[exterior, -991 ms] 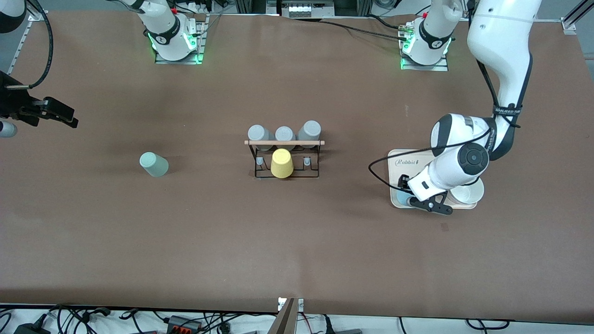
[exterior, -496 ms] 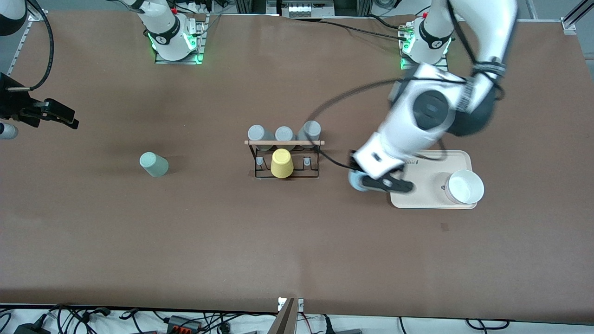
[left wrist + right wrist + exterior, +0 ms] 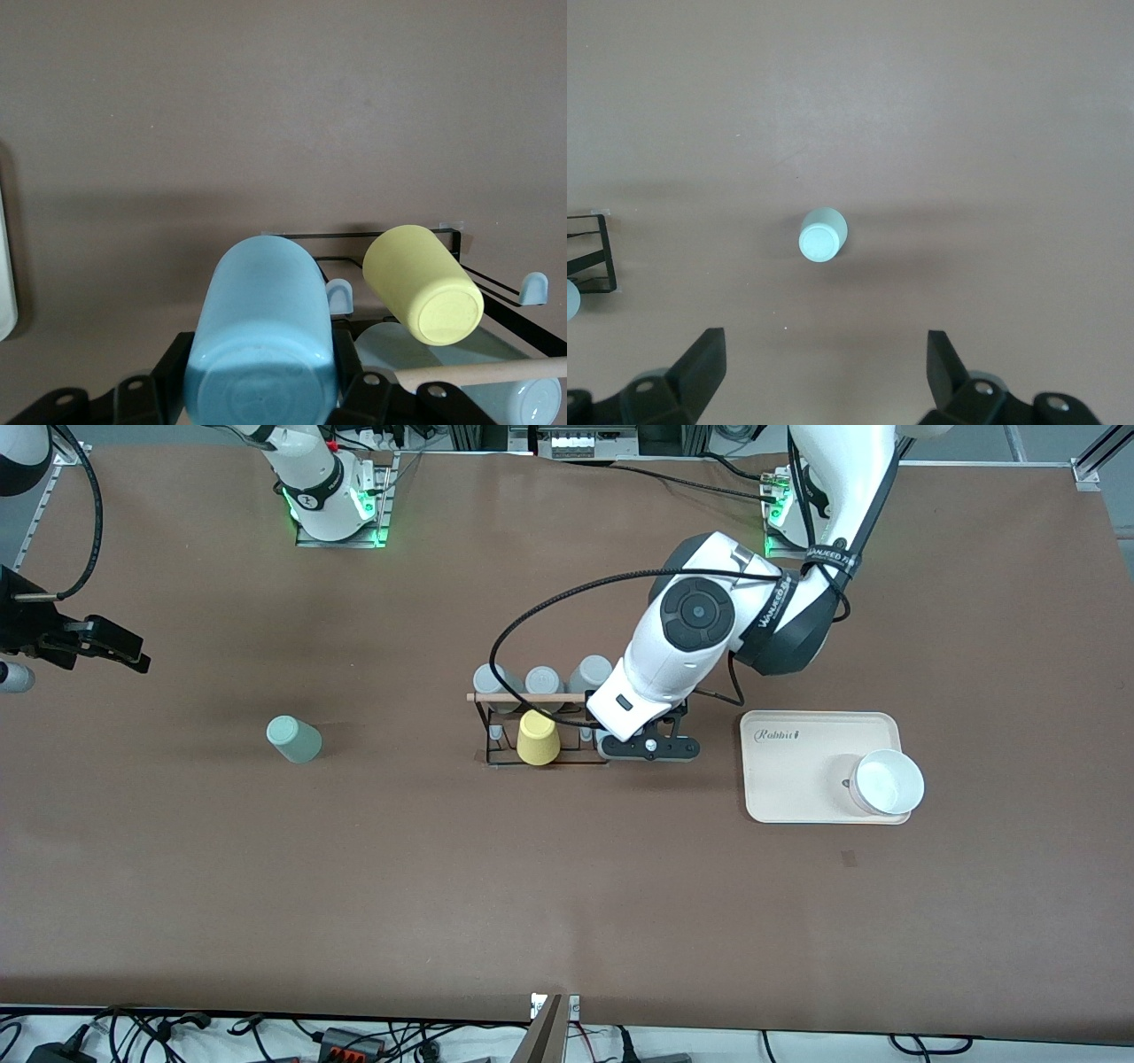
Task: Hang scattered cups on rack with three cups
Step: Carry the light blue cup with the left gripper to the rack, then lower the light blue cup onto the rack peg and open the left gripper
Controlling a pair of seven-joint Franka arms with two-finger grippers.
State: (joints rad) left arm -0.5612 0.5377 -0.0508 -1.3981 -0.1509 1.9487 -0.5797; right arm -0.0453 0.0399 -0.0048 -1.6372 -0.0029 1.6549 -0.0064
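Blue cup arriving at the rack, mint cup yet to be collected.

The left gripper [image 3: 649, 747], fingers clamped on the light blue tumbler [image 3: 261, 341], hovers over the black wire rack [image 3: 542, 731] at its left-arm end, beside the hung yellow cup [image 3: 538, 737]. Nothing new is hung yet. The mint green tumbler [image 3: 293, 739] sits on the table toward the right arm's end, the right gripper [image 3: 824, 376] waiting spread wide above it.
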